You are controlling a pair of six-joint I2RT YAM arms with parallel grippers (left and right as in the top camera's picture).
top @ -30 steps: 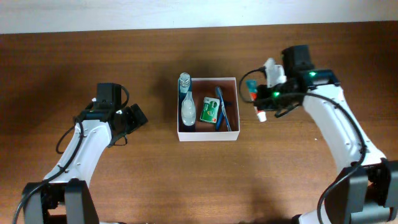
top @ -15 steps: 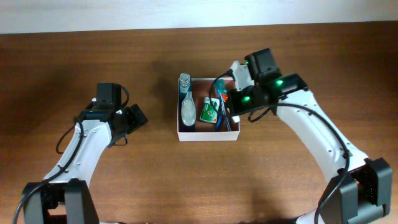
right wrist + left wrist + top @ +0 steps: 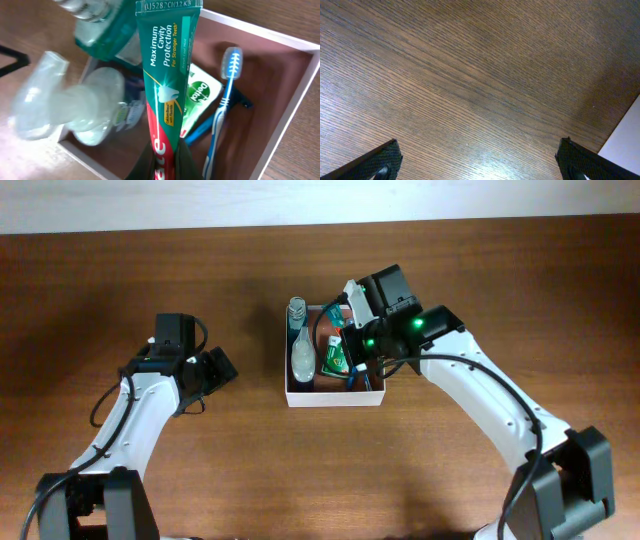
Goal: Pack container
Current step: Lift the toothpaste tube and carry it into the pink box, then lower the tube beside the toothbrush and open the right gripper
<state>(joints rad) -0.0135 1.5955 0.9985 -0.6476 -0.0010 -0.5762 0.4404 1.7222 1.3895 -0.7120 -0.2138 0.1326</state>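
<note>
Green-and-red toothpaste tube (image 3: 167, 75) is pinched in the right gripper (image 3: 166, 165) over the container (image 3: 335, 399) mid-table, which holds a toothbrush (image 3: 222, 100), a clear bottle (image 3: 301, 356) and perhaps a soap packet (image 3: 200, 97). The left gripper (image 3: 214, 369) hangs spread wide, well apart.

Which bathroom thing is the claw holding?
The green-and-red toothpaste tube, pinched in the right claw above the container; the toothbrush and green packet lie inside.

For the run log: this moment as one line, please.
right gripper: shut on green-and-red toothpaste tube, above white-walled square container | left gripper: open, empty, over brown wooden table
</note>
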